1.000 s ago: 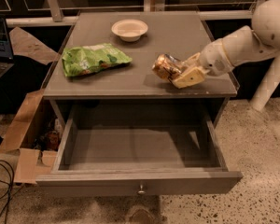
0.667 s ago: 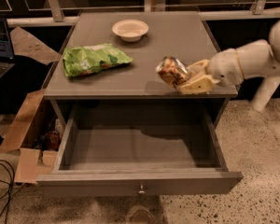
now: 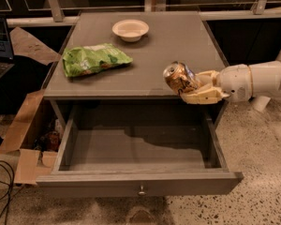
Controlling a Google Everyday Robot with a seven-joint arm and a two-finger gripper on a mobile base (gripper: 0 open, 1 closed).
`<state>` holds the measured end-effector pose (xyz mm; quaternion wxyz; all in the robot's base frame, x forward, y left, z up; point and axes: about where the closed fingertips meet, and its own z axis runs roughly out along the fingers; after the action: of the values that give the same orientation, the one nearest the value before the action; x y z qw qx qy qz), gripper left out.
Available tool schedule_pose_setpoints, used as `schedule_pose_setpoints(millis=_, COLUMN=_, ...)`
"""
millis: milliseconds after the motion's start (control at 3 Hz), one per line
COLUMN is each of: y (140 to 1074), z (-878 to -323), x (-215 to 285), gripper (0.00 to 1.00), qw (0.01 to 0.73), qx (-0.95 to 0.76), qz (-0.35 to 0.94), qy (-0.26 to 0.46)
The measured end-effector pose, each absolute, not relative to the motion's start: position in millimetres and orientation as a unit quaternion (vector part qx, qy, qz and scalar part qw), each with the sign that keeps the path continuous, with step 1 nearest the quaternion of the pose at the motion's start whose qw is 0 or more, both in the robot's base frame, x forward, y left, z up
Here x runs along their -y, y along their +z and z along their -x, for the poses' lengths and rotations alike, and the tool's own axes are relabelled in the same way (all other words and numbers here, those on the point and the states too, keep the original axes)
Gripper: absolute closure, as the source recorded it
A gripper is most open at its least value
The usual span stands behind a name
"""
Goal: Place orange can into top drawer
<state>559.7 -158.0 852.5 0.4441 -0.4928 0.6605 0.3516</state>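
The orange can [image 3: 179, 77] is a dented copper-orange drink can, tilted, held in my gripper [image 3: 196, 89] at the front right edge of the tabletop. The gripper's cream fingers [image 3: 202, 96] are shut on the can, and the white arm reaches in from the right. The top drawer [image 3: 139, 184] is pulled fully open below the tabletop. Its inside is bare, and its front panel carries a small round metal knob [image 3: 141, 190]. The can hangs over the drawer's back right part, above its rim.
A crinkled green snack bag [image 3: 93, 59] lies on the left of the grey tabletop [image 3: 178, 36]. A small pale bowl [image 3: 130, 29] stands at the back. An open cardboard box [image 3: 30, 139] sits on the floor at the left, with cables beside it.
The gripper has carried the can forward, from over the tabletop to its front right edge above the open drawer. The arm has drawn back to the right.
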Motion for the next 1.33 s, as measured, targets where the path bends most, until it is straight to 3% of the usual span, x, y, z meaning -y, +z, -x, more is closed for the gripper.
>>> schedule_pose_setpoints(millis=667, y=840, z=-514, x=132, gripper=1.00, qw=0.451, qx=-0.670, qz=0.466, qy=0.362)
schedule_pose_setpoints(millis=1333, y=782, z=-466, x=141, gripper=1.00, qw=0.421, qx=-0.713, qz=0.429, qy=0.361)
